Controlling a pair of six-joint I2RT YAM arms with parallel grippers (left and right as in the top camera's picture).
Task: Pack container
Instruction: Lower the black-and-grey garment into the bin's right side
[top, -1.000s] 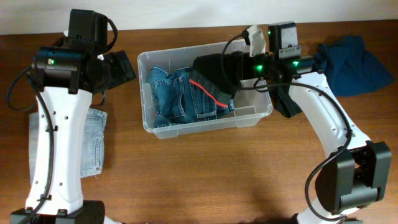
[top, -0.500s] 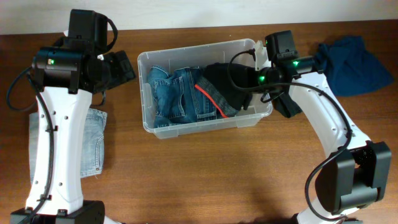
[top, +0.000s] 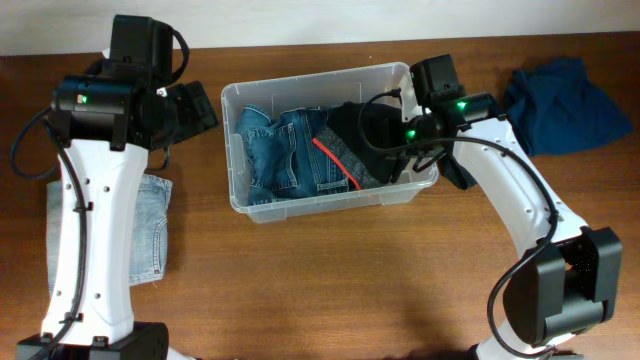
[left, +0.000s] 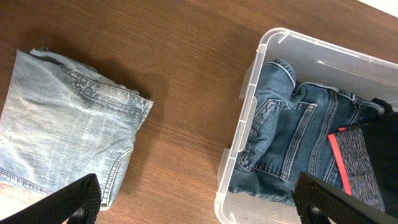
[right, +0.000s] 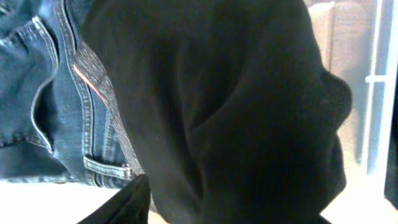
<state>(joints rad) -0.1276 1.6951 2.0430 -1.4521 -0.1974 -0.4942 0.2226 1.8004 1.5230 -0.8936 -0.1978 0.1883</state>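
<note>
Flanking container, pale jeans left, navy cloth right

The container is clear, glossy plastic, its rolled rim catching the light. In it lie dark blue jeans of coarse denim with pale stitching, and a black garment of soft, matt cloth with a grey heathered knit band. The table is brown wood with visible grain and a low sheen. At its left edge lie pale, faded denim jeans. At its far right corner lies matt dark blue cloth.
</note>
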